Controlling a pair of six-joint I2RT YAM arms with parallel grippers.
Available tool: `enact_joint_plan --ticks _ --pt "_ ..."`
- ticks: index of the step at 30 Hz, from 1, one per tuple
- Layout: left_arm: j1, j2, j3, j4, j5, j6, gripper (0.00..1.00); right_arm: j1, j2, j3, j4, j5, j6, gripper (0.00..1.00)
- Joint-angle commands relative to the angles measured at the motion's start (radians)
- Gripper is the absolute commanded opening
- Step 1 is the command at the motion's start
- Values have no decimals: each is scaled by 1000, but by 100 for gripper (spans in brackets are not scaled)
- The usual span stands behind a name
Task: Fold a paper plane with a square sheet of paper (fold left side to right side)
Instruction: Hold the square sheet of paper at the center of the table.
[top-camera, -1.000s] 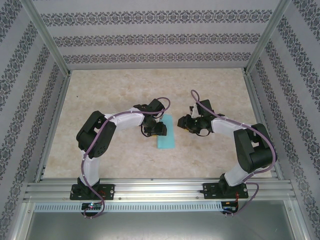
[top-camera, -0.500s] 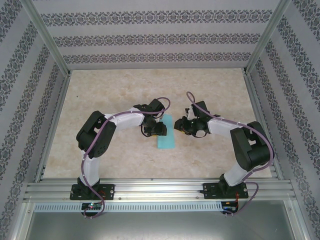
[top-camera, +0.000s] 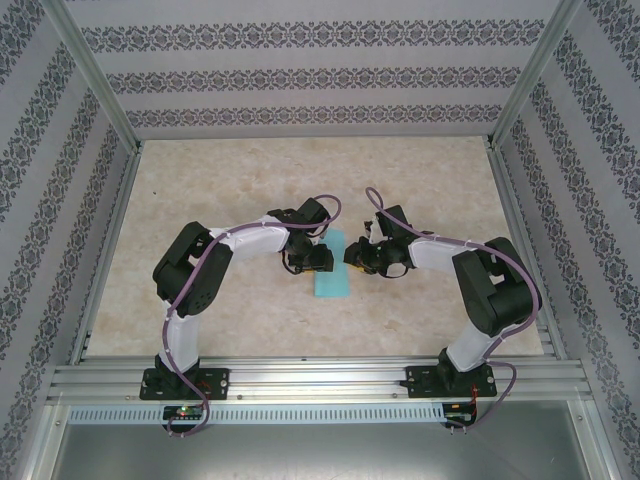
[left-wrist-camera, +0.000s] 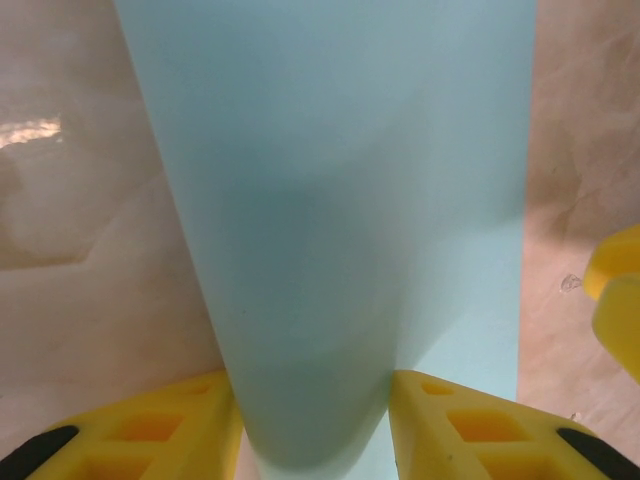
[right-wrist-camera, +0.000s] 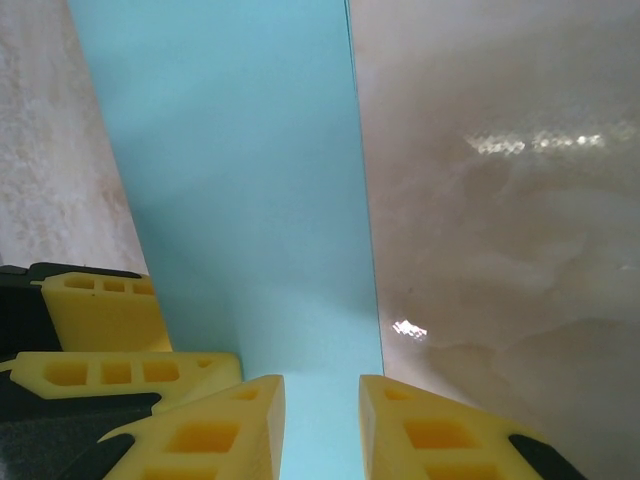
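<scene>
Here the left-to-right fold is judged to be in its closing stage. The square sheet of paper (top-camera: 333, 272) is seen as a narrow turquoise strip lying on the table between the 2 grippers, with only its turquoise face shown. The left gripper (left-wrist-camera: 312, 425) is narrowed onto a rounded, lifted layer of the sheet, which is touched on both sides by the yellow fingers (left-wrist-camera: 200, 405). The right gripper (right-wrist-camera: 320, 420) is held low over the strip's right edge. Its jaws are set a narrow gap apart, flat paper is visible through the gap, and nothing is clamped.

The next move is judged to call for the lifted layer to be laid edge upon edge. The rounded fold is then to be pressed into a sharp crease while the lower layer is pinned against sliding.

The table (top-camera: 220, 180) is a pale, marbled, glossy slab. It is enclosed by 3 walls (top-camera: 300, 80) papered in grey ornamental bands, framed by aluminium posts (top-camera: 97, 80), and fronted by a slotted rail (top-camera: 320, 380) to which the arm bases are bolted.
</scene>
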Motion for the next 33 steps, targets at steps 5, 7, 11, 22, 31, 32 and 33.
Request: enact_joint_plan --ticks 5,7,11,22,31,32,33 --pt "-23 38 11 4 -7 19 44 9 3 18 25 -7 13 27" --pt "-23 40 11 4 -7 19 44 13 7 20 27 -12 15 25" --pt "-23 41 13 4 -7 17 44 20 19 26 26 -15 16 22" --pt "-25 42 13 3 -5 20 44 47 73 56 9 -10 18 20" --pt "-25 41 14 3 -9 20 44 52 96 72 -50 22 -2 20" --pt "-25 41 16 1 -10 20 44 52 97 74 -58 25 -4 20" --pt "-25 40 16 0 -9 20 44 52 100 74 -68 29 -8 20"
